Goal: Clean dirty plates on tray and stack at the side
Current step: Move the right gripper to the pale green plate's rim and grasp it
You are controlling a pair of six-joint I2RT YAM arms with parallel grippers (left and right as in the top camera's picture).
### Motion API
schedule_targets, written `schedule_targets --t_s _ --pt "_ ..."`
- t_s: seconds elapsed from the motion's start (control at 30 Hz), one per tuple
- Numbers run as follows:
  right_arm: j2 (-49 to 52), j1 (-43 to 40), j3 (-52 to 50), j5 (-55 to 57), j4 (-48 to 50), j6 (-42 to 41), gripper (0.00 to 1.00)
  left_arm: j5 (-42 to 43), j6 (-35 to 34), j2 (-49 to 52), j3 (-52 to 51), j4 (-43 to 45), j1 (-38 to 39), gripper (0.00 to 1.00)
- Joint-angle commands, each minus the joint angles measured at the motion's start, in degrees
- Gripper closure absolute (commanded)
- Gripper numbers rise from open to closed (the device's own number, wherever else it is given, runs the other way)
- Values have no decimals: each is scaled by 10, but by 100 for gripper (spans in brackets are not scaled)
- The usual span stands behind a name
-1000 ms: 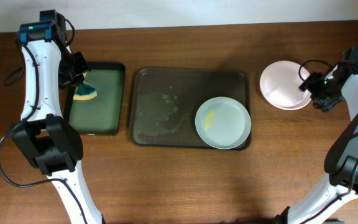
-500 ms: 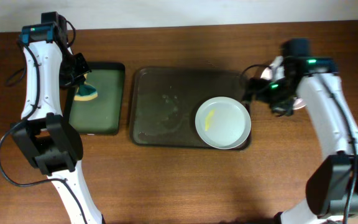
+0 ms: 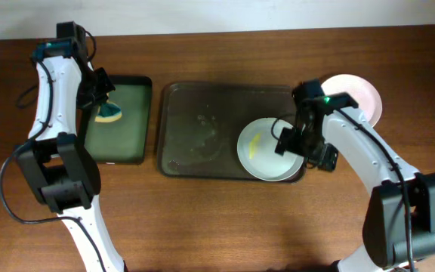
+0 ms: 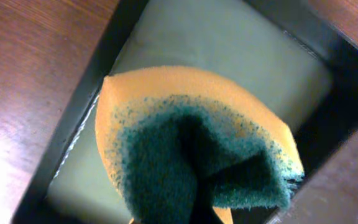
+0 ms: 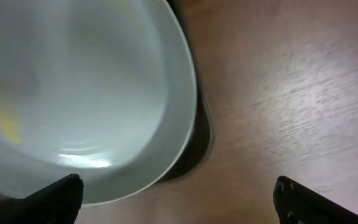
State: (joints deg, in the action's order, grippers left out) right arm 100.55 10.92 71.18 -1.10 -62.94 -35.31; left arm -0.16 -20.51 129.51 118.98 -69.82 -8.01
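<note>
A white plate [image 3: 266,151] with a yellow smear lies in the right front corner of the dark tray [image 3: 202,98]. My right gripper [image 3: 299,151] is open above that plate's right rim. In the right wrist view the plate [image 5: 73,93] fills the left side, and the gripper [image 5: 179,205] straddles its rim with the fingertips [image 5: 61,193] wide apart. A pale plate [image 3: 359,92] sits on the table right of the tray, partly hidden by my right arm. My left gripper [image 3: 103,102] is shut on a yellow and green sponge [image 3: 110,112] [image 4: 191,149].
A black basin with a green bottom [image 3: 123,125] stands left of the tray, under the sponge; it also shows in the left wrist view [image 4: 241,56]. Wet streaks mark the tray's middle [image 3: 202,136]. Brown wooden table [image 3: 225,219] lies all round.
My right arm has swung left from the plate beside the tray to above the smeared plate's right rim. The left arm with the sponge has hardly moved.
</note>
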Motion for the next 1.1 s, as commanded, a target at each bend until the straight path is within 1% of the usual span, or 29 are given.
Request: schedule_targets --t_s 0.0,0.03,0.1,0.23,0.27,0.33,0.4,0.53,0.57,0.67,0.7,0.73,0.77,0.8,0.87,0.93,0.97,1.07 --pt "2 4 -38 -29 28 -20 1 4 9 -20 -61 42 0 100" --pt "2 4 -42 -36 33 -20 1 4 9 -20 -69 48 0 100" --pt "2 7 -44 -34 36 -21 6 4 9 -20 -85 57 0 100" --pt "2 16 -50 -32 58 -24 29 4 9 -20 -89 60 0 100" --pt "2 17 -54 -31 65 -31 32 4 9 -20 -89 60 0 100" --pt "2 22 -76 -31 102 -53 36 4 9 -20 -89 59 0 100" --pt "2 22 -100 -27 137 -78 37 4 9 -20 -89 58 0 100" --pt "2 21 -118 -10 178 -83 37 4 9 -20 -89 54 0 100" --pt "2 22 -118 -8 183 -83 39 4 9 -20 -89 54 0 100" --pt "2 22 -118 -8 200 -75 51 4 9 -20 -89 54 0 100" --pt "2 22 -118 -8 212 -61 54 4 9 -20 -89 54 0 100" --pt "2 22 -118 -11 225 -40 59 4 9 -20 -89 54 0 100" --pt "2 23 -118 -21 244 -11 67 5 9 -20 -89 54 0 100" --pt "2 28 -118 -36 268 20 71 4 9 -20 -89 54 0 100" --pt "2 43 -118 -61 296 48 71 5 9 -20 -89 54 0 100" --pt "2 61 -118 -54 306 51 67 5 9 -20 -89 54 0 100" --pt "2 69 -118 -34 308 50 60 5 9 -20 -89 53 0 100" --pt "2 71 -117 29 308 18 59 5 9 -20 -89 51 0 100"
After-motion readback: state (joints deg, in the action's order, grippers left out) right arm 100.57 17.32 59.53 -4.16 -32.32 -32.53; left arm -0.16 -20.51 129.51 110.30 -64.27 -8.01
